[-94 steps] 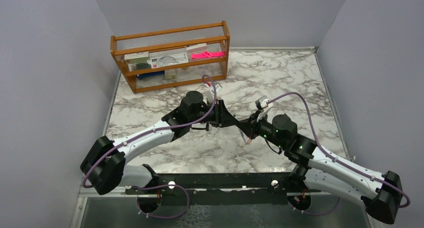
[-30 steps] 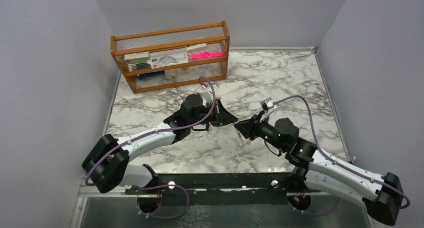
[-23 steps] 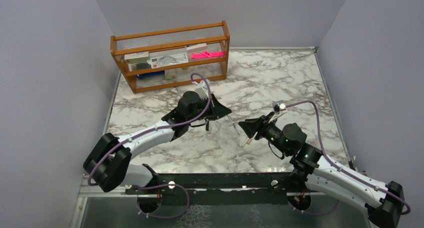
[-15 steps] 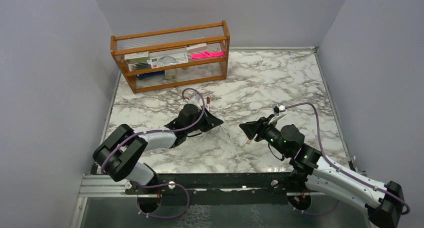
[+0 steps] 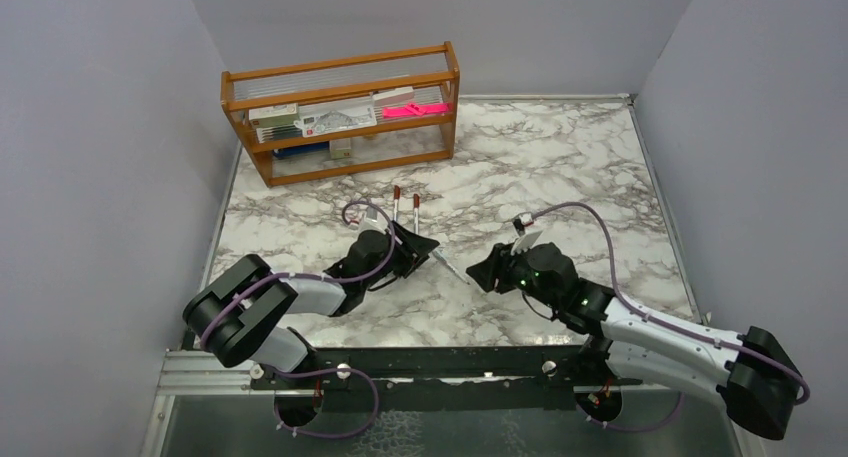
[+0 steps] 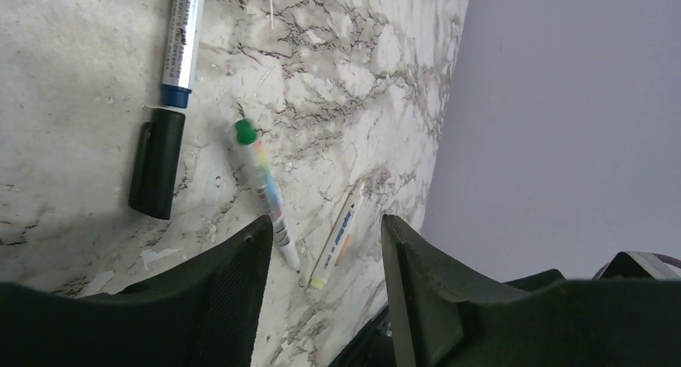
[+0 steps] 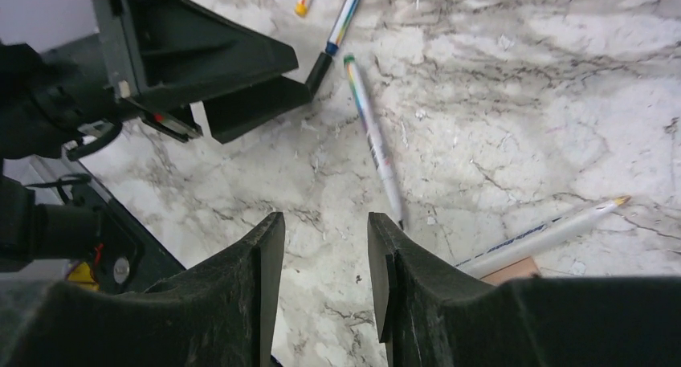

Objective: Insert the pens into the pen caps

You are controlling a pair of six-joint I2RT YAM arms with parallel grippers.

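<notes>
Both open and empty: left fingers (image 6: pixel 249 263) and right fingers (image 7: pixel 265 254), low over the marble bench (image 5: pixel 560 167), middle of its near half. Target is the white pen with green end (image 6: pixel 261 182), flat on the bench between the two arms. Its long axis runs roughly from one arm towards the other, so along each reach, not across either gap. Neither arm is clearly nearer. A grasp likely needs no wrist turn first. A short black cap (image 6: pixel 156 170) lies near the green end, not touching it.
</notes>
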